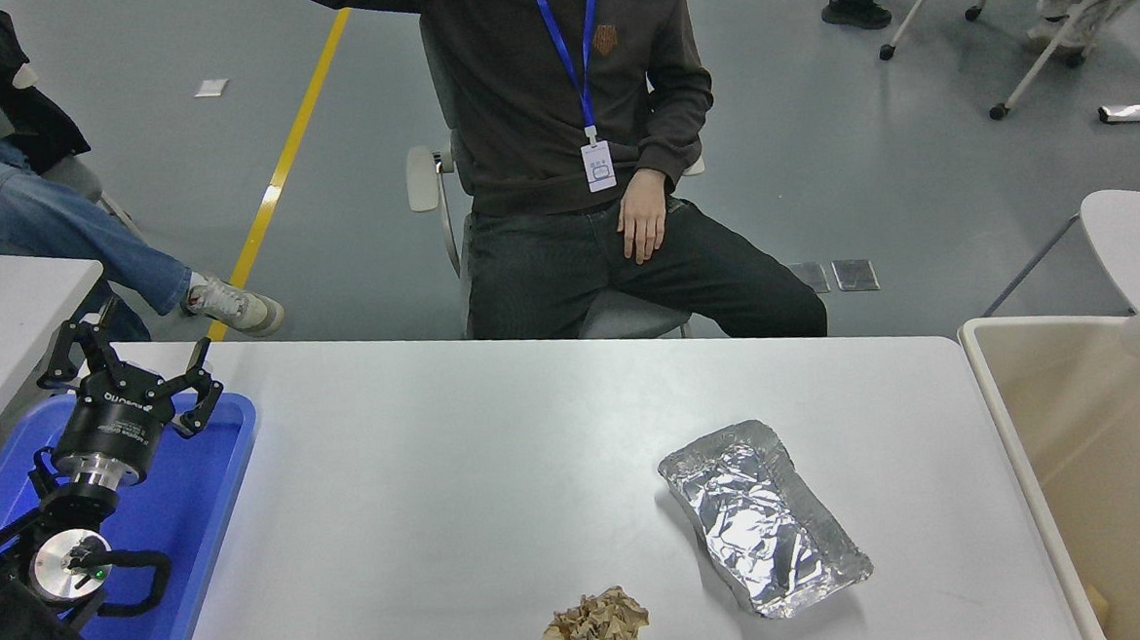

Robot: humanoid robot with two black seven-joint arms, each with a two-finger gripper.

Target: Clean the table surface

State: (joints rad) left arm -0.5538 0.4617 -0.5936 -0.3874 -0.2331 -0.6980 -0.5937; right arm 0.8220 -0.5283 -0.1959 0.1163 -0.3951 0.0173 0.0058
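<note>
Parking my left gripper (133,367) spread over the blue tray (210,495); foil pouch (762,517) on counter (441,463) looks light, crushable; I'd pinch its edge.

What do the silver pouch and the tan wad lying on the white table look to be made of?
The silver pouch looks like thin aluminium foil: shiny, mirror-bright, wrinkled, with flat sealed edges. The tan wad looks like crumpled paper, perhaps a napkin or brown wrapping: matte, with soft irregular folds; the exact kind cannot be told. Both lie on the table surface, which looks smooth and matte white.
</note>
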